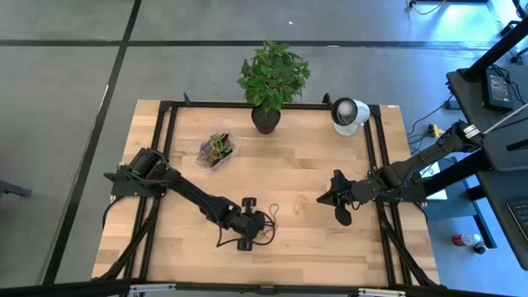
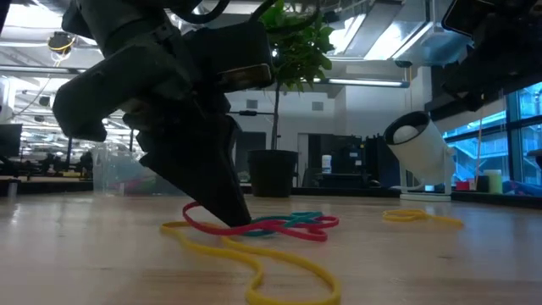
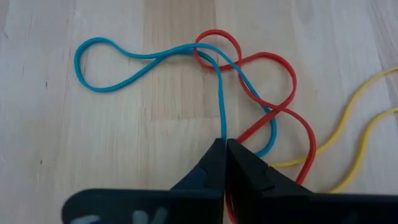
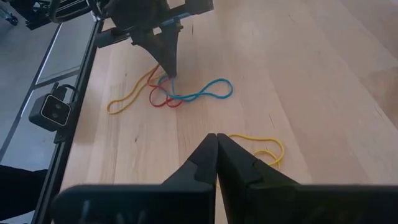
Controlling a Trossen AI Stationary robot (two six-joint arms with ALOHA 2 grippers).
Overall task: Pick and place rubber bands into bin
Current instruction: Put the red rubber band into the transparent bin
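three rubber bands, blue, red and yellow, lie tangled under my left gripper, pinched tight on the blue one. my right gripper hovers closed, empty, beside another yellow band. farther back sits the clear bin, bands inside.

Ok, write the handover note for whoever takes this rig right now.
Left gripper: shut, down on the table, pinching the blue rubber band where it tangles with the red rubber band; a yellow rubber band lies against them.
Right gripper: shut, holding nothing, waiting above the table near a second yellow rubber band.
Bin: at the table's far left, beside the plant pot, already holding several bands.
Left to do: lift and carry the pinched band to the bin, then the red and both yellow ones.
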